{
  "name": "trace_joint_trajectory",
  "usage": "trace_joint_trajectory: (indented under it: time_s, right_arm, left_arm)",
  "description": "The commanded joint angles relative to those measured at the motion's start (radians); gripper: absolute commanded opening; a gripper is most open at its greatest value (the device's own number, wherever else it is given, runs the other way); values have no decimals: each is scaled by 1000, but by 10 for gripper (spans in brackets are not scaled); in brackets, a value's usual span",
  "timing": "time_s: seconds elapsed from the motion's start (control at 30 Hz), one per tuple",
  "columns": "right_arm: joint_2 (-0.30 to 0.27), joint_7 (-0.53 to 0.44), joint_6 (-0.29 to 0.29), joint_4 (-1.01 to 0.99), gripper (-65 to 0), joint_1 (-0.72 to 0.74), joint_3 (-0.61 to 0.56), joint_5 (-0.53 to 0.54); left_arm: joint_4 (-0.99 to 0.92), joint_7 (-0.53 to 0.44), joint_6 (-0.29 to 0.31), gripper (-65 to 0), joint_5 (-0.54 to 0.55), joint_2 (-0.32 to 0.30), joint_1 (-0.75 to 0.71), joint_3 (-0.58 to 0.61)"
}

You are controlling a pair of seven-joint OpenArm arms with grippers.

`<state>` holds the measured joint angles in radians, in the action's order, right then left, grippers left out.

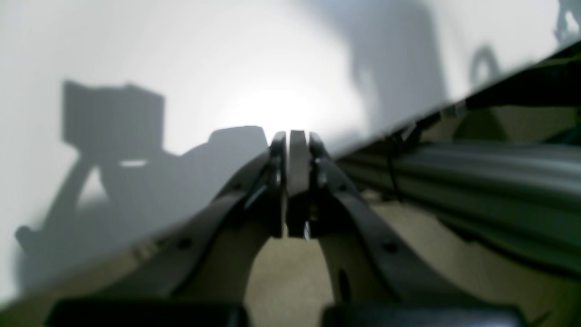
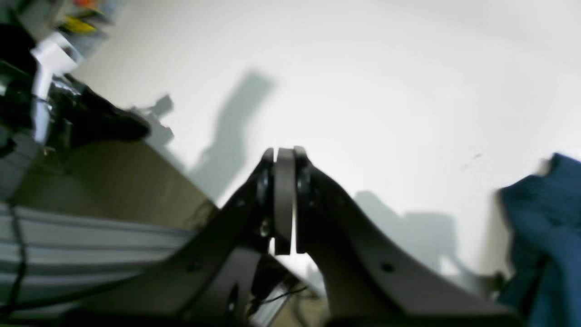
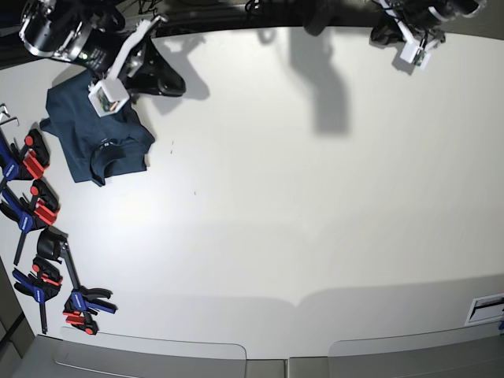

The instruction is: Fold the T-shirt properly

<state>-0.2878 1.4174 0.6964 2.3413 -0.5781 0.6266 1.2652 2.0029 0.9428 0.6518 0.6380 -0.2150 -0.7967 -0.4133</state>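
One T-shirt (image 3: pixel 94 146), dark navy-teal, lies folded into a compact bundle at the far left part of the white table (image 3: pixel 299 197), its round collar showing on the side toward the table's middle. Just beyond the T-shirt, the right gripper (image 3: pixel 169 83) hangs over bare tabletop, jaws pressed together and gripping nothing; in its wrist view a blue edge of the cloth shows at the right border. Near the T-shirt, along the table's left edge, sits a row of clamps (image 3: pixel 39 236) with red and blue handles. Well apart from the T-shirt, at the table's opposite far corner, the left gripper (image 1: pixel 297 141) is likewise clenched on nothing.
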Motion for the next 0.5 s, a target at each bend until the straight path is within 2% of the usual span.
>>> trace_joint_trajectory:
  time_s: [0.0, 0.17, 0.47]
  right_arm:
    - [-11, -21, 2, 15, -650, -20, 18, 38]
    - [-11, -21, 2, 15, -650, -105, 71, 87]
    - [-11, -21, 2, 15, -650, -293, 129, 99]
  left_arm:
    - [18, -4, 2, -650, 17, -8, -31, -4]
    - [19, 105, 3, -650, 17, -7, -120, -4]
    - [18, 224, 2, -650, 18, -12, -330, -4]
